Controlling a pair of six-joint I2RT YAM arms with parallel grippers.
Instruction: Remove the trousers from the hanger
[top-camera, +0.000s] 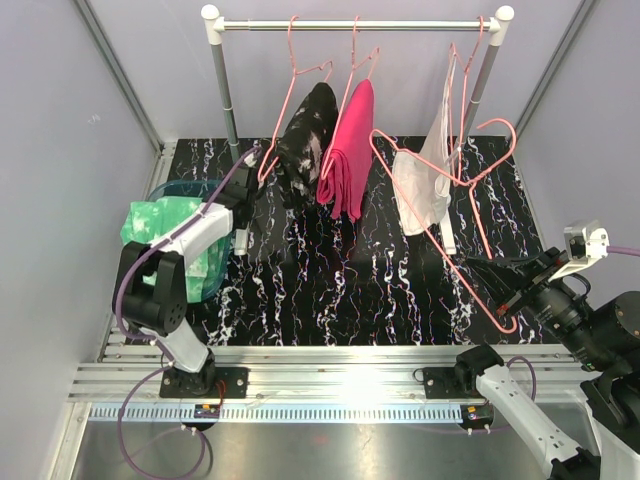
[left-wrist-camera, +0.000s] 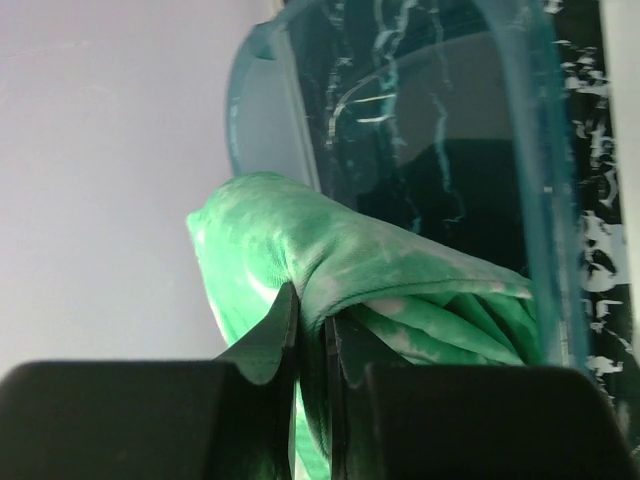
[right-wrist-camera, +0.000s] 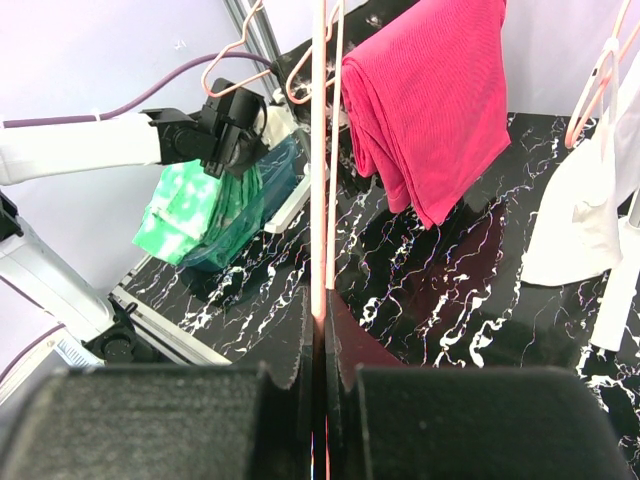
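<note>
At the far left edge the grey wall (top-camera: 60, 150) stood close beside my left tool (left-wrist-camera: 312, 320), leaving little room there. Its jaws were pinched nearly together on a fold of the mint green trousers (left-wrist-camera: 330, 250). The black marbled table (top-camera: 340, 290) lay bare across its middle, with open room between the arms and the rack. From the rail (top-camera: 350, 24) at the back hung the black speckled trousers (top-camera: 308, 135), the magenta trousers (top-camera: 350, 150) just beside them, and a white garment (top-camera: 420, 185) further right. My right tool (right-wrist-camera: 320, 320) was clamped shut on the thin wire of an empty pink hanger (right-wrist-camera: 319, 200). The teal bin (left-wrist-camera: 540, 150) sat at the left edge, with the green cloth draped over its rim. I could not tell how much lay inside.
</note>
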